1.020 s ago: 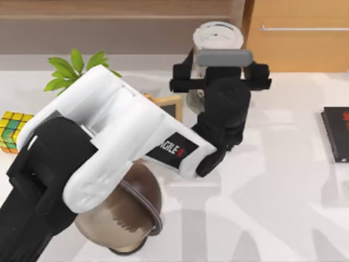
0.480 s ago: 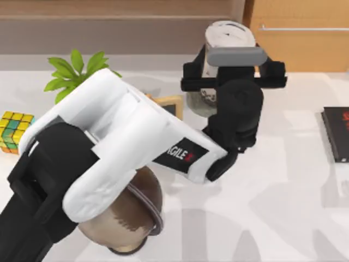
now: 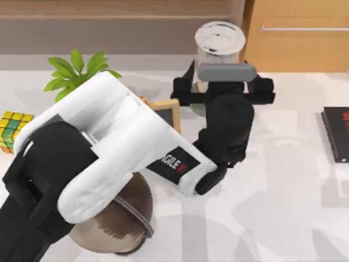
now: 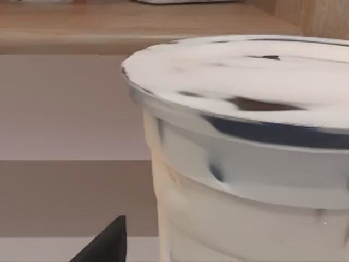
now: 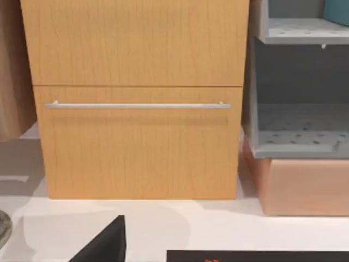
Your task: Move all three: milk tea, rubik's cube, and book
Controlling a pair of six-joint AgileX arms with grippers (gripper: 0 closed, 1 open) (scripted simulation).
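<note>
The left gripper (image 3: 206,90) is seen at the far edge of the surface (image 3: 283,185), reached out around the milk tea (image 3: 218,41); whether the cup is clenched cannot be told, since the fingers are covered by the wrist. In the left wrist view the milk tea (image 4: 245,147) is pressed close, its flat whitish lid cut off at one side and its base hidden. Just beside the gripper a small wood-framed board (image 3: 165,109) is partly covered by the arm. Farther off, a potted plant (image 3: 73,71) and the rubik's cube (image 3: 11,130) are placed toward the left edge, the cube half cut off. A brown bowl (image 3: 117,226) is largely hidden under the arm. Open surface is left to the gripper's right, up to a black book (image 3: 337,134) cut by the right edge. In the right wrist view a wooden cabinet (image 5: 139,98) is faced.
</note>
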